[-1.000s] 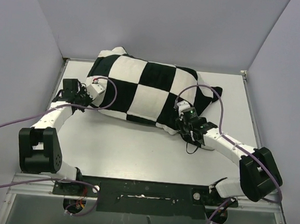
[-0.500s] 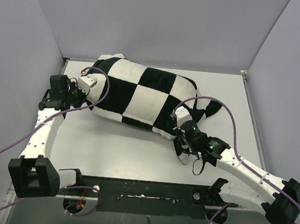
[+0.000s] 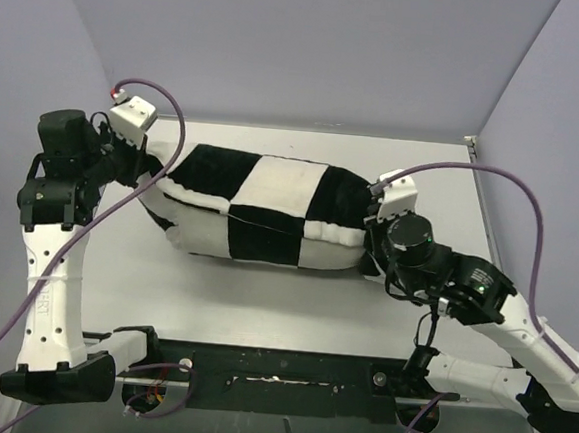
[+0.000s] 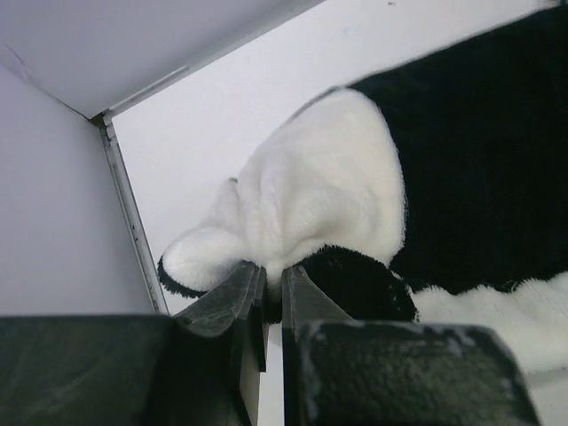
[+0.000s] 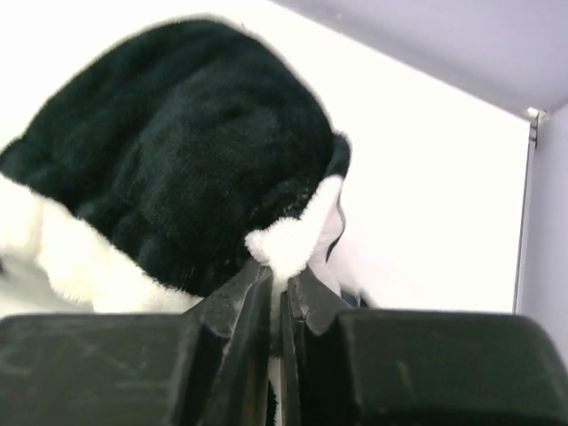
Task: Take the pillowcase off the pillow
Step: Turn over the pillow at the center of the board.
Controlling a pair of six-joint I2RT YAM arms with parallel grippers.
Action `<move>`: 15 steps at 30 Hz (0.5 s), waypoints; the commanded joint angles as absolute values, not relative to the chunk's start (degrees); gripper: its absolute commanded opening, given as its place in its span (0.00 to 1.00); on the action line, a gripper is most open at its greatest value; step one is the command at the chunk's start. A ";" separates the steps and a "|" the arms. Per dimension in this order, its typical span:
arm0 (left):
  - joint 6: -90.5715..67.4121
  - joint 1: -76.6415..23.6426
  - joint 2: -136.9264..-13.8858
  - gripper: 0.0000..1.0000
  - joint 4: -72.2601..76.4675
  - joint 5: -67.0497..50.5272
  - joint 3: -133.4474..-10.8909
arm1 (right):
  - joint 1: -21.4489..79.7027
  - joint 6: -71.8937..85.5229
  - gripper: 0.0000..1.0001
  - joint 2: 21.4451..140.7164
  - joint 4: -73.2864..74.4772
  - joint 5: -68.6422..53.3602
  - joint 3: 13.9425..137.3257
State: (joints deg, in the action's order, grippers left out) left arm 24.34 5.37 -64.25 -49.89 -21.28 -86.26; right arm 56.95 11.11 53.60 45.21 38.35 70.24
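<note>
Meanwhile, the pillowcase (image 3: 270, 207) had been pulled straight over the table (image 3: 263, 295) by the left gripper (image 4: 272, 277) and the right gripper (image 5: 282, 277), each clamped on a corner; the pillow was judged still inside.

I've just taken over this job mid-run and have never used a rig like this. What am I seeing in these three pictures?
Two robot arms are bolted at the near edge of a white table, and each ends in a two-finger gripper. The wide picture comes from a fixed camera above and behind them. The other two come from a small camera on each wrist, looking along its own fingers. Between the arms lies a plump black-and-white checked pillowcase; the pillow itself does not show. The left gripper is shut on a white corner at one end. The right gripper is shut on a white tuft at the other.
</note>
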 commanded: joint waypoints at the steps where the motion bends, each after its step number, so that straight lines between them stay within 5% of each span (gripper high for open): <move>1: 18.76 5.01 -61.62 0.00 -50.23 -27.68 -98.10 | 58.32 13.00 0.00 52.68 41.85 40.23 83.71; 8: 16.57 3.65 -67.61 0.00 -53.20 -24.54 -100.95 | 55.69 10.90 0.00 61.67 43.87 45.05 91.64; 13: 16.73 -2.04 -76.43 0.00 -44.23 -11.53 -95.19 | 22.33 19.64 0.00 74.54 45.84 8.26 91.13; 15: 17.43 -5.07 -80.14 0.00 -38.76 -6.18 -94.13 | 16.28 19.98 0.09 81.27 44.17 5.50 90.26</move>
